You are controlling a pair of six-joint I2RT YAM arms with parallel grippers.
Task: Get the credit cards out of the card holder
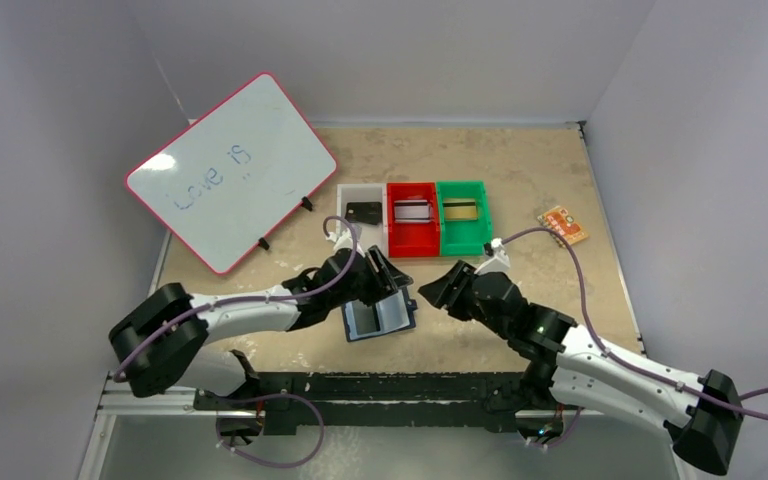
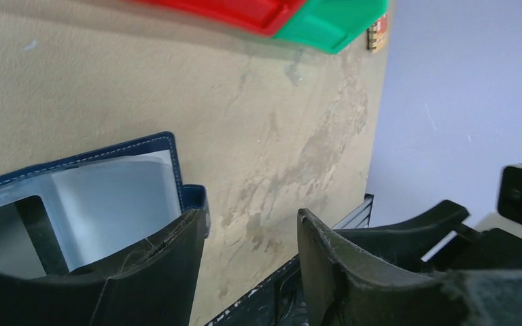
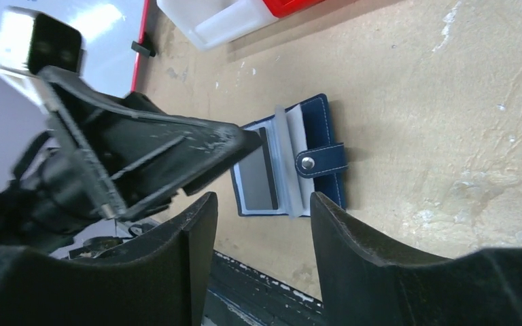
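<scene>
Two grippers are meeting over the front middle of the table (image 1: 560,300) in the top view. The card holder (image 1: 378,318) is lying unfolded there, pale inside facing up. The left gripper (image 1: 388,283) is hanging over its far edge and the right gripper (image 1: 440,290) is hovering just beside it. A white tray (image 1: 352,192), red tray (image 1: 412,240) and green tray (image 1: 463,240) are sitting in a row behind, between a whiteboard (image 1: 230,185) and an orange patterned piece (image 1: 562,225).

From the left wrist, the left gripper (image 2: 251,219) is gaping over bare table, pinching nothing, while one finger (image 2: 156,265) is overlapping the holder's corner.

From the right wrist, the right gripper (image 3: 262,200) is standing spread and empty above the holder, whose snap tab (image 3: 323,159) is pointing toward the left fingertip (image 3: 245,139). Whether that tip is touching it I cannot tell.
</scene>
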